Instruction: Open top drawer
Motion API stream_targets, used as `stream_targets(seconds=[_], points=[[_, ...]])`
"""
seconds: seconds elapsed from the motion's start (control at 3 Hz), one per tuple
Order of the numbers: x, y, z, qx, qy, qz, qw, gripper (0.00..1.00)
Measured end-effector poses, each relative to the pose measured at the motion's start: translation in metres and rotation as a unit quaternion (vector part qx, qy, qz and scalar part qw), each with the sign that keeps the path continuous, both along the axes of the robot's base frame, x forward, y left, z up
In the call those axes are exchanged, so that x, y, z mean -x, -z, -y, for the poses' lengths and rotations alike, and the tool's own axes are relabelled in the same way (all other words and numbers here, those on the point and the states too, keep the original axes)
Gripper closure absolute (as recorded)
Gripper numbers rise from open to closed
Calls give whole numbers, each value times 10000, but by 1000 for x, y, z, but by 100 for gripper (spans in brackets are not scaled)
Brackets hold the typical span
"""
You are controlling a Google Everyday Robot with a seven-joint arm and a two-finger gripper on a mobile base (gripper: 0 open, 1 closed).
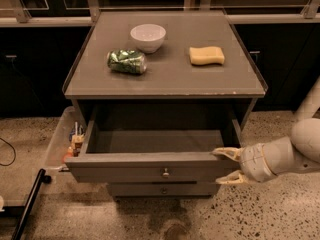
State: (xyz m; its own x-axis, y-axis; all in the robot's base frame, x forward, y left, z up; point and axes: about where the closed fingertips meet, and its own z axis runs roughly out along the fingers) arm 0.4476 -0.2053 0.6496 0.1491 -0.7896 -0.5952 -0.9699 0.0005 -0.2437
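The top drawer [150, 165] is pulled well out of the grey cabinet. Its flat grey front carries a small round brass knob [165, 172], and its plain grey box inside looks empty. My gripper [226, 167] is at the drawer front's right end, its fingers open. The upper finger [224, 153] lies by the front's top corner and the lower finger [229, 179] by its bottom corner. My white arm [280, 156] comes in from the right.
On the cabinet top [170, 79] sit a white bowl [148, 36], a crushed green can [126, 61] and a yellow sponge [206, 55]. A lower drawer [162, 189] is shut beneath. A bin with small items [72, 141] stands at the left. A black bar [30, 201] lies on the speckled floor.
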Motion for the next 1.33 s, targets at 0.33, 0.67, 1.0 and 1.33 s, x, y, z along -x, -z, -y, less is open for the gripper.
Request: stream_targets(seconds=[0.33, 0.67, 1.0, 1.33], points=[[17, -4, 4, 38, -5, 13, 10000, 85], [17, -12, 4, 38, -5, 13, 10000, 85], [17, -12, 4, 37, -8, 11, 10000, 65], [18, -14, 3, 23, -27, -2, 10000, 41]])
